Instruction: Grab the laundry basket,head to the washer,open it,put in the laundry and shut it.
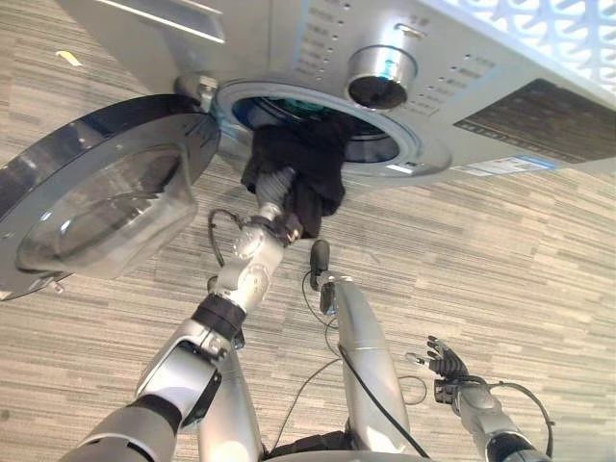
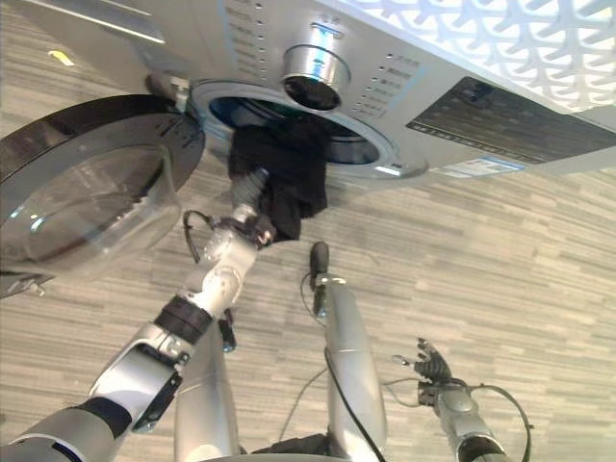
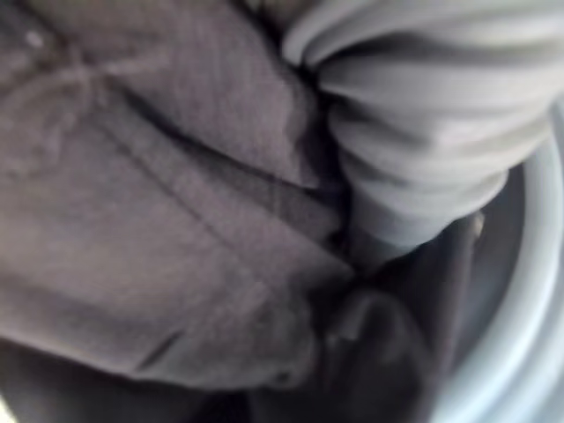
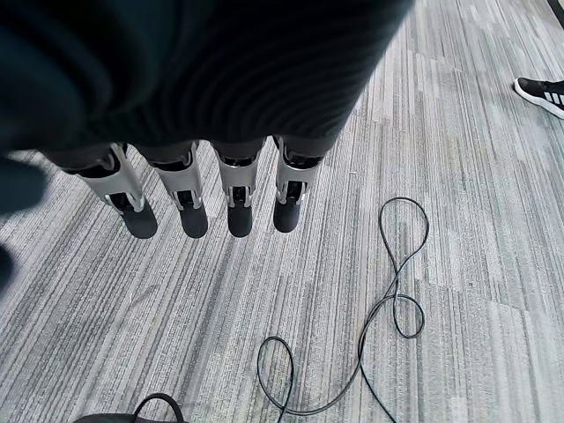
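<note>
The left hand (image 1: 274,183) reaches up into the round opening of the washer (image 1: 452,106) at upper centre of the left eye view, and its fingers are buried in a dark garment (image 1: 303,168), so whether they grasp the cloth or lie loose cannot be told. In the left wrist view the same dark cloth lies in folds close against the hand's ribbed cover, with a pale curved rim at the lower right edge of the frame.

The garment hangs half in and half out of the opening, bunched over the lower lip of the drum, its lower end dangling beside the left wrist.

The washer's door (image 1: 91,197) stands swung wide open at the left of the frame, its glass bowl facing the camera. A silver dial (image 1: 380,75) sits just above the opening.

The right hand (image 1: 445,366) hangs low at the lower right, well apart from the washer, over striped grey floor (image 1: 520,250). In the right wrist view its fingers (image 4: 238,198) are straight and relaxed, holding nothing. A person's shoe (image 4: 539,92) shows at the upper right edge of that view.
</note>
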